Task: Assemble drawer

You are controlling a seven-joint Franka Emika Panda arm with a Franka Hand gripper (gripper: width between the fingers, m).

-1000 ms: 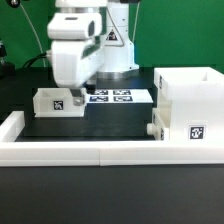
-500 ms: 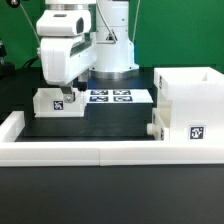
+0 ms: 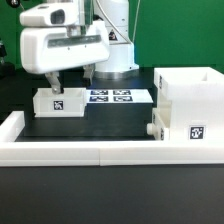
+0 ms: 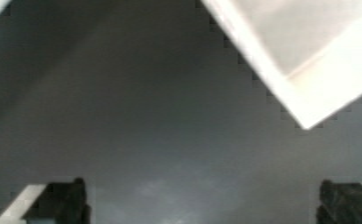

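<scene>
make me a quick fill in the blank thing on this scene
1. The gripper is ____, with nothing between its fingers.
2. The tall shell stands at the exterior view's ____ side.
3. The small tray beside the marker board shows a square black-and-white ____.
Missing words: open; right; tag.

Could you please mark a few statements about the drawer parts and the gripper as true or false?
1. The gripper has its jaws open with nothing between them. True.
2. The tall shell stands at the exterior view's left. False: it stands at the right.
3. A small tray sits on the table beside the marker board. True.
4. The small tray is lifted off the table. False: it rests on it.
</scene>
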